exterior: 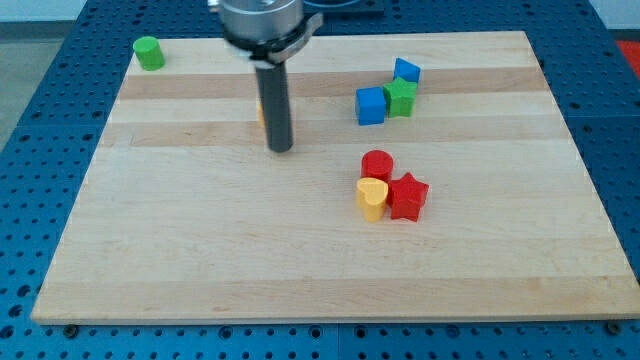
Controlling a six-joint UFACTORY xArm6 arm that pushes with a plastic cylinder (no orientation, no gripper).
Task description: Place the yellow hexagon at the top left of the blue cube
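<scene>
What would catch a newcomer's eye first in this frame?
The dark rod coming down from the view's top, my tip resting on the wooden board with a sliver of a yellow block peeking out behind it. Next, two tight clusters at the view's right: blue cube, green block and another blue block above; red cylinder, red star and yellow heart below.

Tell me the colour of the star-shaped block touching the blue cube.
Green: the star block against the blue cube, in the camera view.

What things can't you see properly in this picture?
- Yellow hexagon: camera view; my rod covers nearly all of it, only a sliver shows, shape unclear.
- Arm above my rod: cut off by the view's top.
- My tip: contact with the yellow block unclear.
</scene>
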